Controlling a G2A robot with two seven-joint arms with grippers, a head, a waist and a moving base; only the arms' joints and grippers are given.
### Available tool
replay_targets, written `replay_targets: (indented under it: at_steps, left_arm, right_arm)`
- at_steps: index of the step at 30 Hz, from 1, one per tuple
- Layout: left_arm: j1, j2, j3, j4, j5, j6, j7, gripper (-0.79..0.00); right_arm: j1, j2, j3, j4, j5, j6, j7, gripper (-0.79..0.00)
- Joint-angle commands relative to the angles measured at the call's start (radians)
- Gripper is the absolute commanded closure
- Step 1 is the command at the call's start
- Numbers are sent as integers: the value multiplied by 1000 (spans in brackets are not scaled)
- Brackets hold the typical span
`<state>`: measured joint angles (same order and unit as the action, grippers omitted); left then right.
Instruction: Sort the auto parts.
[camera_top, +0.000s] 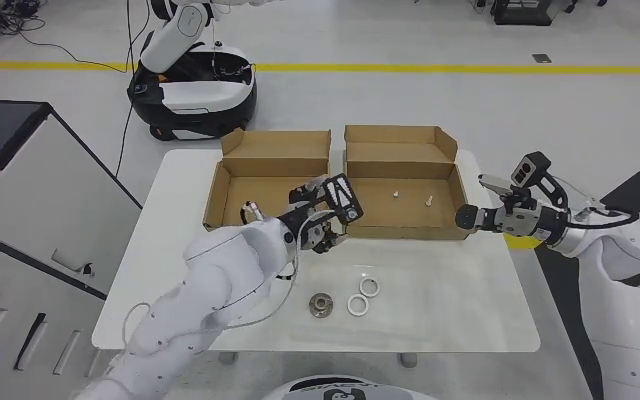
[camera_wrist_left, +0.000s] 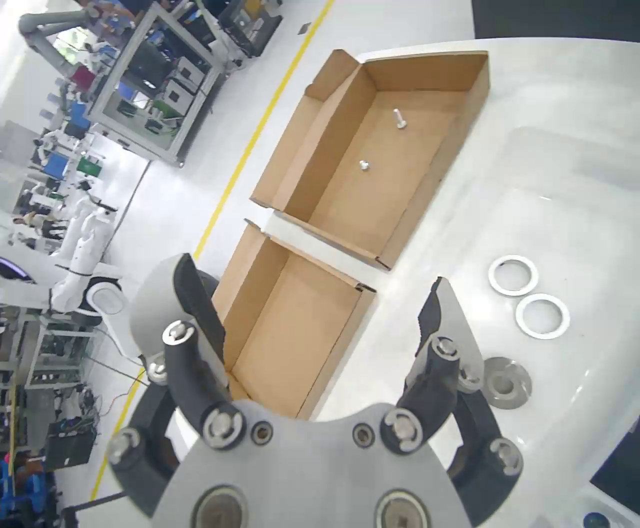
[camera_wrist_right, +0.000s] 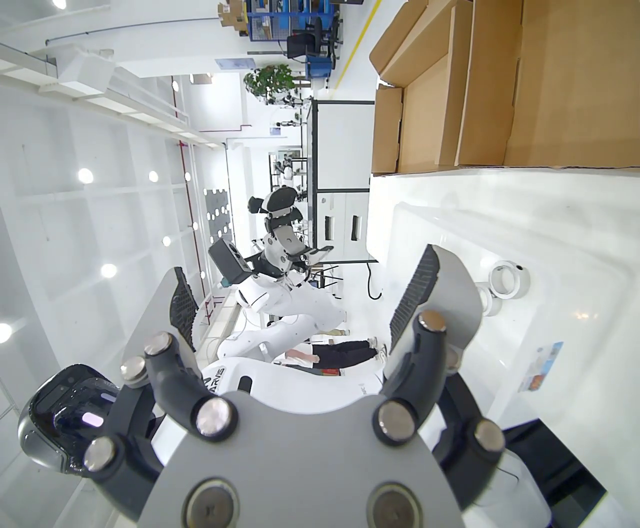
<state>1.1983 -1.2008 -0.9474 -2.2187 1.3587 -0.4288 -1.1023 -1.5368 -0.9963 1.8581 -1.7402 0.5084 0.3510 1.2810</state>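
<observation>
Two white rings and a metal flange lie unsorted on the surface; two bolts sit in the right cardboard box. Left end effector, spread and empty, hovers at the boxes' near edge — right end effector, also spread, beside that box. Next, likely, a descent onto a ring. Sticker print unreadable
</observation>
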Motion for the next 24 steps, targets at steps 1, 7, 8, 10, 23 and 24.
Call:
replay_targets:
  at_steps: [1,7,8,10,23,24]
  left_arm:
    - [-52,-12,56,31,-17,17,-52,-785]
    - [-189,-54,172,113,-161,74,-163,-785]
    - [-211,-61,187,125,-192,84,-178,-785]
    - [-248,-76,210,153,-268,115,-200,-785]
    - [-356,-132,369,305,-407,153,-264,-785]
    - [-354,-133,376,308,-407,152,-261,-785]
  right_arm:
    - [0,0,0,0,0,0,0,-785]
    - [0,0,0,0,0,0,0,-785]
    - [0,0,0,0,0,0,0,-785]
    - [0,0,0,0,0,0,0,-785]
    - [0,0,0,0,0,0,0,-785]
    - [0,0,0,0,0,0,0,-785]
